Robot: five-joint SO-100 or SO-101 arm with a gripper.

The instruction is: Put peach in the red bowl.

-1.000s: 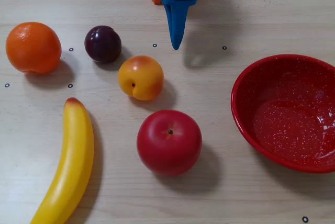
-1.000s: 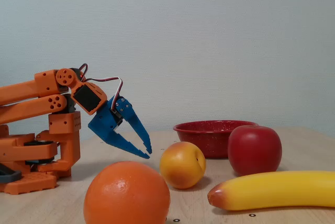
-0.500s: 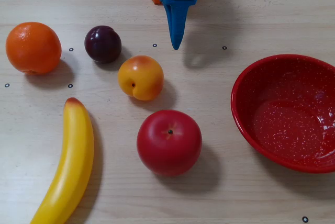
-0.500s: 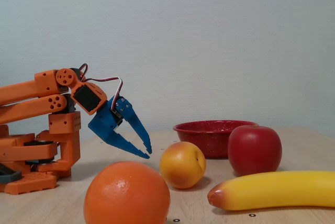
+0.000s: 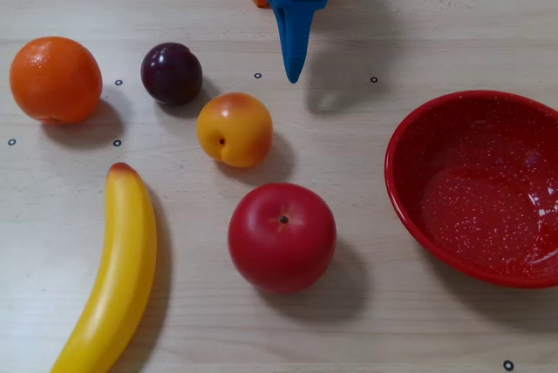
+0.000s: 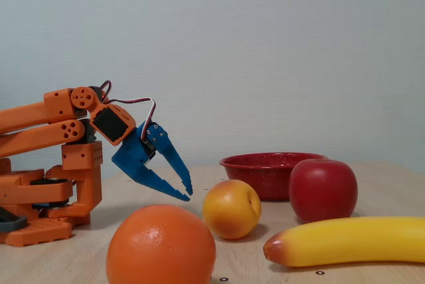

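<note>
The peach [image 5: 234, 129], yellow-orange with a reddish blush, lies on the wooden table left of centre; it also shows in a fixed view from the side [image 6: 231, 208]. The red bowl [image 5: 410, 207] stands at the right edge, empty; in the side view its rim [image 6: 265, 162] shows behind the fruit. My blue gripper [image 5: 294, 75] hangs at the top centre, pointing down at the table beyond and slightly right of the peach. In the side view the gripper [image 6: 188, 195] is left of the peach, above the table, jaws together and holding nothing.
A red apple [image 5: 282, 236] lies in front of the peach. A dark plum [image 5: 172, 73] and an orange [image 5: 55, 79] lie to its left, and a banana [image 5: 113, 268] at the lower left. The arm's orange base [image 6: 53, 198] stands at the far side.
</note>
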